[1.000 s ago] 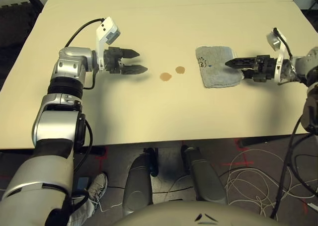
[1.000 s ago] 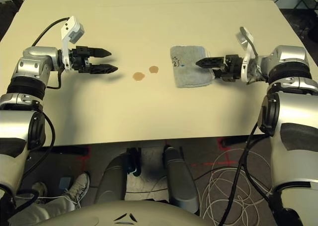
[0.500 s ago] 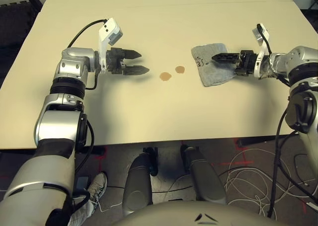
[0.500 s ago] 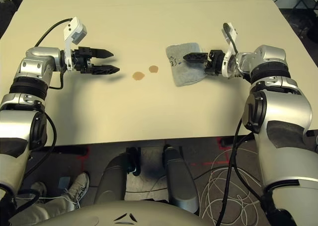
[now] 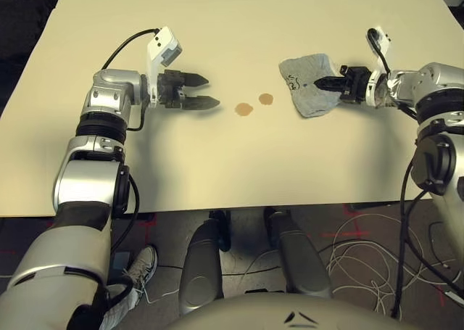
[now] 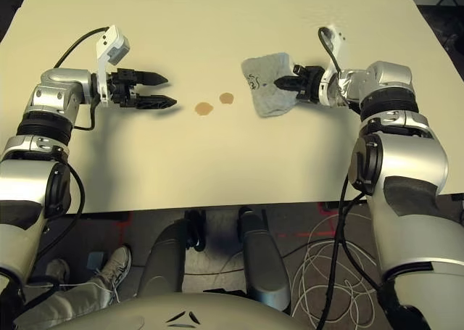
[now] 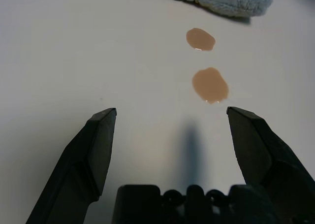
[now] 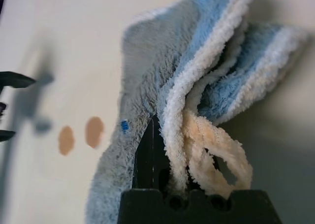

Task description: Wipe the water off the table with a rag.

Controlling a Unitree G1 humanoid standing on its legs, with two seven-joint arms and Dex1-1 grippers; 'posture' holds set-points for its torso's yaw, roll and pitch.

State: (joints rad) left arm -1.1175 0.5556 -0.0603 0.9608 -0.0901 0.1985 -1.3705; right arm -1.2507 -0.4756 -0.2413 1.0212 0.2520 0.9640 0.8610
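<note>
Right gripper (image 5: 328,84) pinching rag (image 5: 307,92) at near edge; cloth bunched and folded, far part draped on table (image 5: 217,170), apparently part-lifted. Grip suits dragging. Water (image 5: 244,109): two spots just beyond rag's far corner, untouched. Left gripper (image 5: 205,91) spread, empty, hovering on spots' opp. side, clear of wipe path.

Both eye views look steeply down from the head over the pale beige matte tabletop (image 5: 232,163). Each wrist view looks low and close along its own fingers; both share the two tan-brown wet spots (image 7: 209,83).
</note>
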